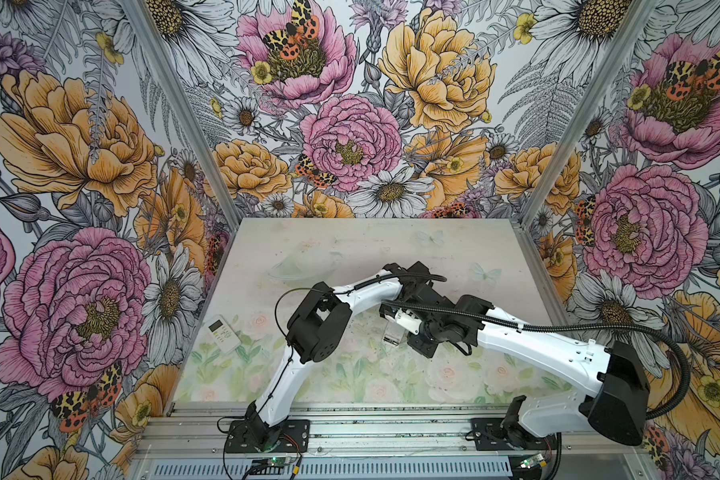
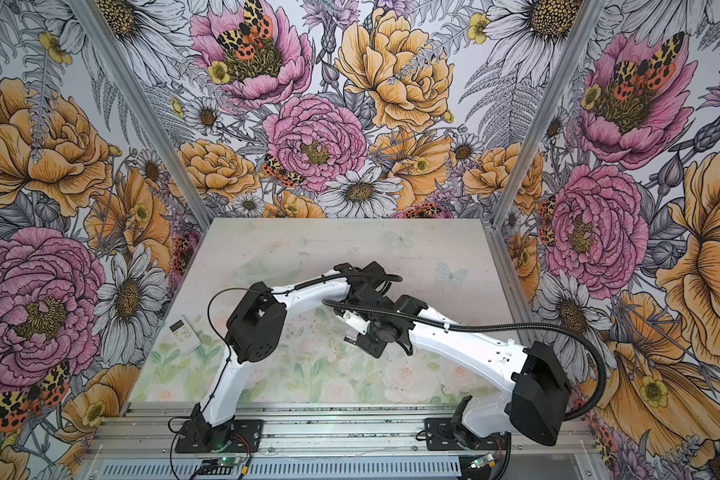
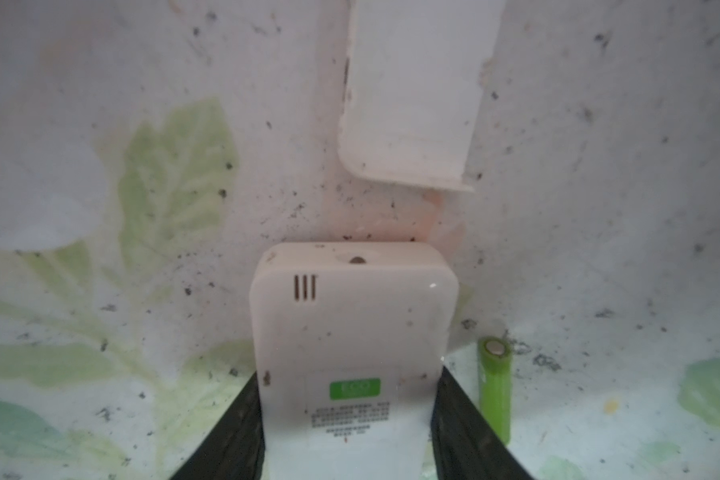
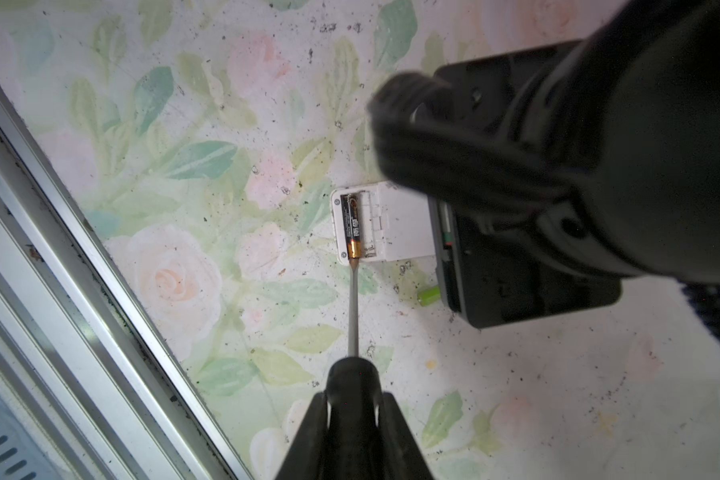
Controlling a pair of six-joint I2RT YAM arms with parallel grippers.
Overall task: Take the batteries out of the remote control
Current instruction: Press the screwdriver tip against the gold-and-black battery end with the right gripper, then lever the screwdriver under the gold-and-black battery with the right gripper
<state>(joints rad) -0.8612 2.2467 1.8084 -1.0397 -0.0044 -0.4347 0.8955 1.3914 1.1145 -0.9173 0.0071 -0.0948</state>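
The right gripper (image 4: 353, 399) is clamped on a black-handled steel-shafted screwdriver (image 4: 353, 316), whose tip touches the gold end of a black cylindrical battery (image 4: 352, 226). That battery lies in the open bay of the white plastic remote control (image 4: 400, 232), long axis in line with the shaft, gold end toward the tip. The left gripper (image 3: 350, 415) grasps the remote's sides. Just beside it a lime green battery (image 3: 494, 386) lies flat on the floral table (image 3: 100, 208), parallel to the remote, silver end showing.
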